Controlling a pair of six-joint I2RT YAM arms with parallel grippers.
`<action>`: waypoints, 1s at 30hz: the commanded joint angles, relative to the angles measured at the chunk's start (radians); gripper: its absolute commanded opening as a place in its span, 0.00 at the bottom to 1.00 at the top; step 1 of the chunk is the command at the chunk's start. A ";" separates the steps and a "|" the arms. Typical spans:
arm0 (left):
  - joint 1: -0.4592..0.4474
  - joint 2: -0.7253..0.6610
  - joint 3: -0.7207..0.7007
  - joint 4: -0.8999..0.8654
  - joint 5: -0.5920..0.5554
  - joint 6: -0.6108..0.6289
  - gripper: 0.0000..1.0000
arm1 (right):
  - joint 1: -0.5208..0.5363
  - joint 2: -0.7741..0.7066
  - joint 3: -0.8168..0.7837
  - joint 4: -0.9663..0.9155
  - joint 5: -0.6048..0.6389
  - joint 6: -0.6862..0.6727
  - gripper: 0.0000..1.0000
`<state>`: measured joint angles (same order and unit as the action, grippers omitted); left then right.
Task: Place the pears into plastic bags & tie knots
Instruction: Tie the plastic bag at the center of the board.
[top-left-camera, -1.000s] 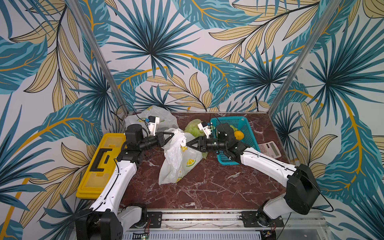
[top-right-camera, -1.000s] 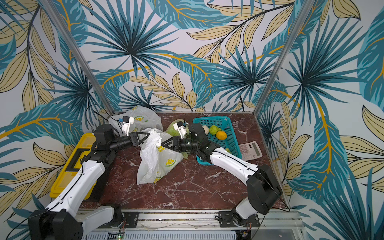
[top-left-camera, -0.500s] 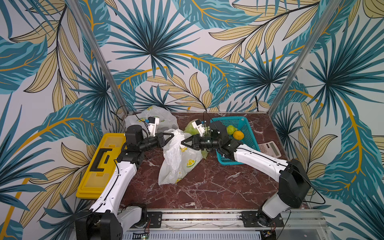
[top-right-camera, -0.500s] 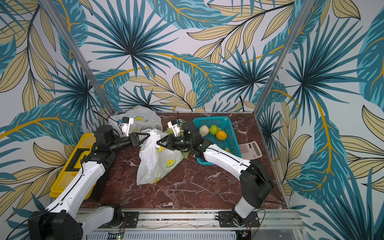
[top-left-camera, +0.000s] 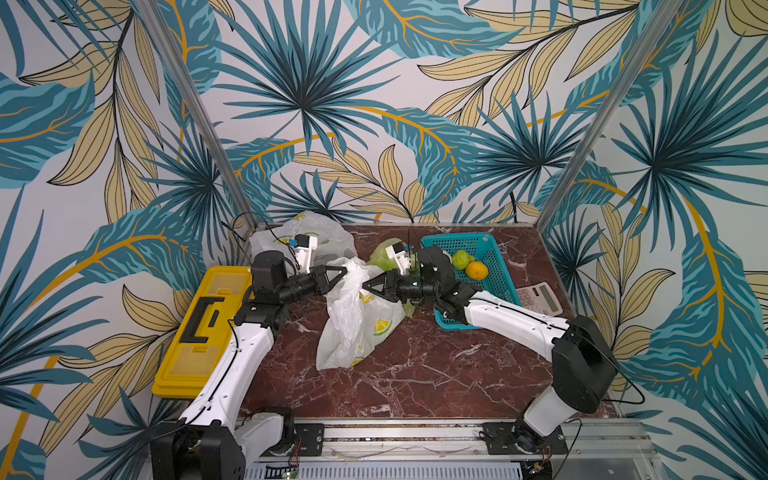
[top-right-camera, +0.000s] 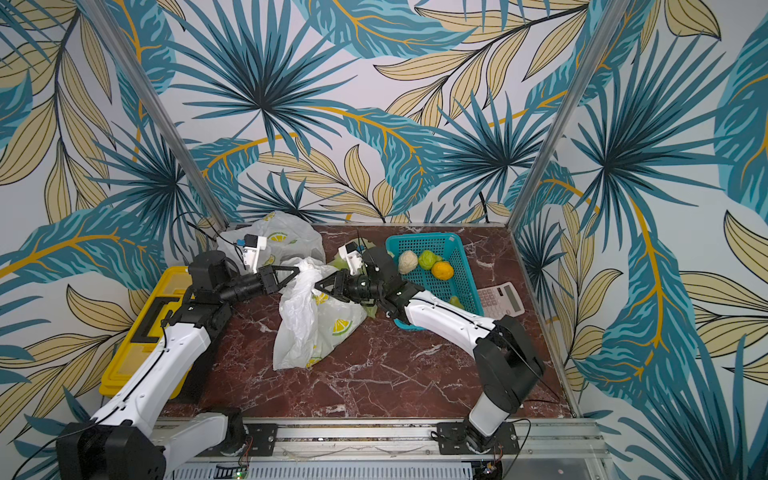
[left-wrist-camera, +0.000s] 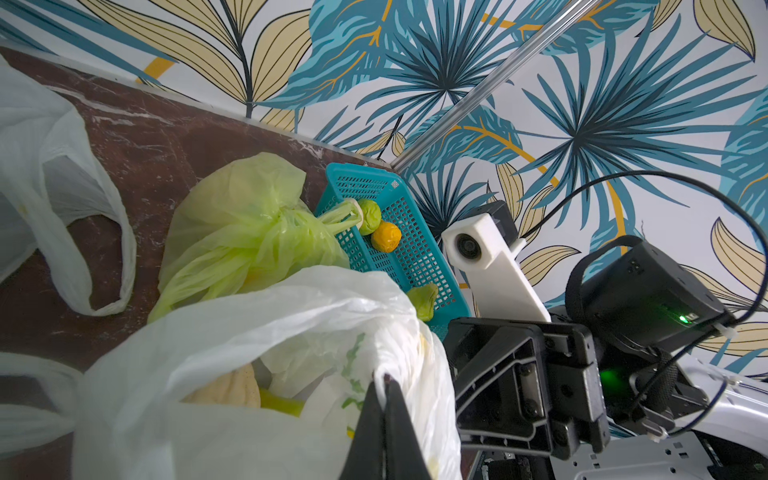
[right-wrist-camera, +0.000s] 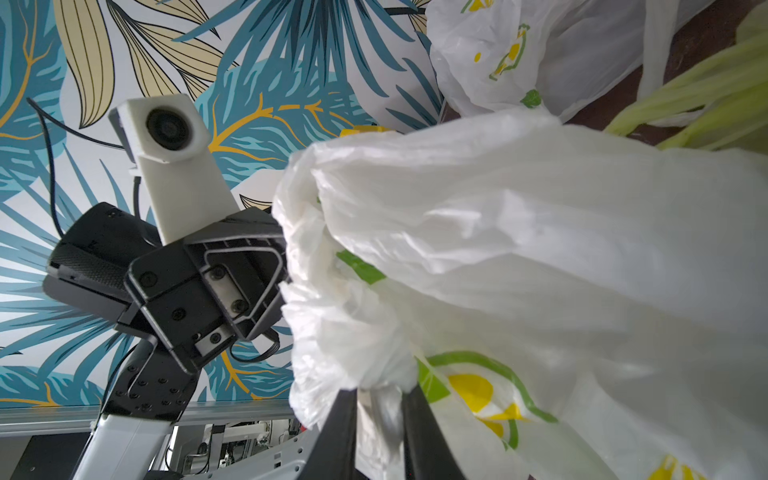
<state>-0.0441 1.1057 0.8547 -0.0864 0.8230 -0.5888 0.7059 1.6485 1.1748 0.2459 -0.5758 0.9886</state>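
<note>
Back white bag (top-left-camera: 332, 241), upper left of desk (top-left-camera: 415, 374): handle loops look loose, no knot. Left gripper (top-left-camera: 344, 272) is clamped on one handle of centre white bag (top-left-camera: 353, 328), mid-frame, with a cream pear (left-wrist-camera: 230, 386) inside. Right gripper (top-left-camera: 369, 284) is narrow, pinching that bag's other side. Tie pending. Yellow-green bag (top-left-camera: 382, 259) looks knotted. Basket (top-left-camera: 494, 249), right of centre: pears (top-left-camera: 462, 259) not yet bagged.

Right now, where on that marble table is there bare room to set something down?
The widest bare marble lies between the middle white bag and the front rail, stretching to the right arm. Along the walls it is crowded: the rear white bag, the yellow-green bag, the teal basket and the calculator.
</note>
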 joint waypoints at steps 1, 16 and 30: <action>0.004 -0.029 -0.012 0.014 -0.021 -0.013 0.00 | 0.009 -0.004 -0.043 0.095 0.019 0.063 0.12; 0.016 -0.081 -0.035 0.011 -0.055 -0.015 0.00 | 0.008 -0.097 0.041 -0.522 0.285 -0.320 0.00; 0.081 -0.072 0.033 -0.164 0.029 0.076 0.00 | -0.014 -0.111 0.058 -0.520 0.164 -0.308 0.00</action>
<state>0.0216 1.0355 0.8581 -0.2440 0.8375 -0.5373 0.6979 1.5536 1.2716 -0.3058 -0.3626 0.6296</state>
